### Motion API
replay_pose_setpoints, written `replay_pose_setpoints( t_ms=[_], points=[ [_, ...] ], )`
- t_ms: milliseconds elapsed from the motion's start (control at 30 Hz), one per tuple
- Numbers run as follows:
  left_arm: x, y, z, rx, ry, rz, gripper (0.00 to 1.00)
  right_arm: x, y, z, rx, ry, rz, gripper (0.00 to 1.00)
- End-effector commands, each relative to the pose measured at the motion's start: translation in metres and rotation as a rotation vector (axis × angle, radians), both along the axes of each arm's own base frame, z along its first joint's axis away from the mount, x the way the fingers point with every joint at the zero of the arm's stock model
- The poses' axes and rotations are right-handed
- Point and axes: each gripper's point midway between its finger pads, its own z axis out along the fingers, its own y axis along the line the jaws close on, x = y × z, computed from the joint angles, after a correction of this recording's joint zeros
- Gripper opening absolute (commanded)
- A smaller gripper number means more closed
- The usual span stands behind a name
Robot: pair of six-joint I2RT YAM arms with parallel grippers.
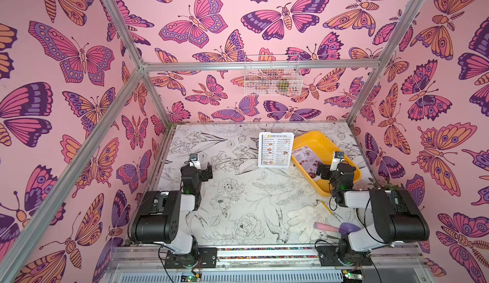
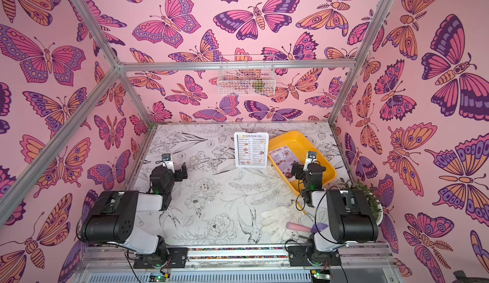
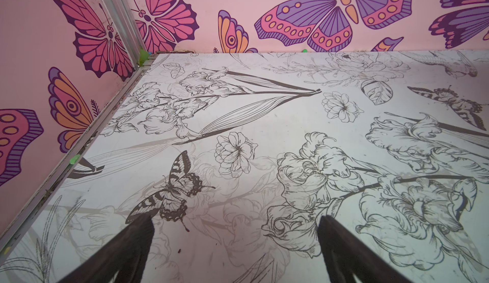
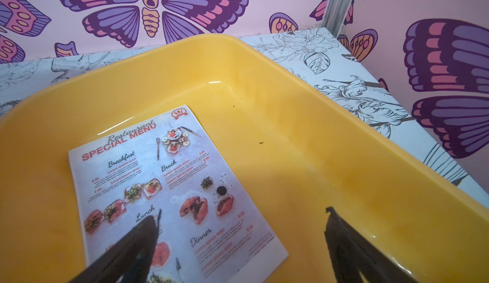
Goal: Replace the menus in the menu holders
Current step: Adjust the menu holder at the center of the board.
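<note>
Jaws of the right end effector [image 4: 240, 215] are seen spread wide, with nothing gripped between them. It is held over the yellow tray [image 4: 264, 94], and in the right wrist view one dark finger [image 4: 137, 242] is laid across the lower part of the SPECIAL MENU sheet [image 4: 169, 189]; whether paper is actually being touched cannot be told. The sheet is found face up inside the tray, on the side toward the menu holder [image 1: 276, 165], its orange-red heading and food photos plainly readable.

Over to the left end effector [image 3: 235, 218]: released as well, jaws wide apart, nothing held. It is poised above bare printed surface [image 3: 264, 115] on the left side, well apart from the holder.

Further out, in both top views the holder is seen standing upright at the back middle of the surface, and the DIM SUM INN sheet [image 1: 275, 149] is displayed in it, two text columns facing the arms. The tray's nearest corner [image 1: 293, 158] is just beside the holder's lower edge; contact cannot be judged.

Near the right arm's base, a pale glove [image 1: 304, 215] is spread on the surface with a pink-handled purple scoop [image 1: 330, 227] laid on it. A wire basket [image 1: 272, 78] is hung on the back wall.
</note>
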Motion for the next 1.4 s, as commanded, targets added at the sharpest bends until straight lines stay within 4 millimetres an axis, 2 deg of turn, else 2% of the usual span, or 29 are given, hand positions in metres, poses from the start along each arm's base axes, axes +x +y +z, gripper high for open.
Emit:
replay_pose_setpoints(
  t_ms=[0, 433, 533, 600, 700, 767, 833, 967, 1067, 1133, 1233, 1367],
  points=[
    [0.002, -0.002, -0.002, -0.015, 0.013, -0.018, 0.99, 0.005, 0.0, 0.01, -0.015, -0.021, 0.001, 0.99],
    [0.002, 0.0, 0.0, -0.02, 0.006, -0.016, 0.99, 0.005, 0.0, 0.011, -0.014, -0.024, -0.001, 0.99],
    [-0.001, 0.024, 0.012, -0.025, 0.068, 0.139, 1.0, 0.007, -0.004, 0.036, -0.011, -0.038, -0.028, 0.99],
    [0.003, 0.03, 0.034, -0.002, 0.099, 0.181, 1.0, 0.005, 0.001, 0.056, -0.007, 0.007, 0.016, 0.99],
    [0.006, 0.012, 0.068, -0.034, 0.123, 0.162, 1.0, 0.007, 0.035, 0.095, 0.022, 0.007, 0.222, 1.0],
    [0.0, -0.011, 0.072, -0.071, 0.182, 0.151, 1.0, 0.004, 0.071, 0.112, 0.095, 0.0, 0.425, 0.98],
    [-0.012, -0.035, 0.069, -0.065, 0.255, 0.151, 1.0, 0.0, 0.102, 0.123, 0.19, -0.003, 0.578, 0.96],
    [-0.032, -0.089, 0.049, -0.064, 0.375, 0.056, 1.0, 0.004, 0.143, 0.123, 0.248, 0.028, 0.724, 0.96],
    [-0.037, -0.113, 0.037, 0.003, 0.454, -0.003, 1.0, 0.018, 0.165, 0.123, 0.275, 0.036, 0.789, 0.95],
    [-0.037, -0.118, 0.035, 0.018, 0.473, -0.014, 1.0, 0.023, 0.181, 0.124, 0.293, 0.031, 0.848, 0.94],
    [-0.035, -0.121, 0.043, 0.001, 0.458, -0.033, 1.0, 0.026, 0.199, 0.117, 0.259, 0.053, 0.897, 0.95],
    [-0.028, -0.124, 0.054, 0.021, 0.436, -0.062, 1.0, 0.039, 0.212, 0.104, 0.249, 0.085, 0.912, 0.95]
  ],
)
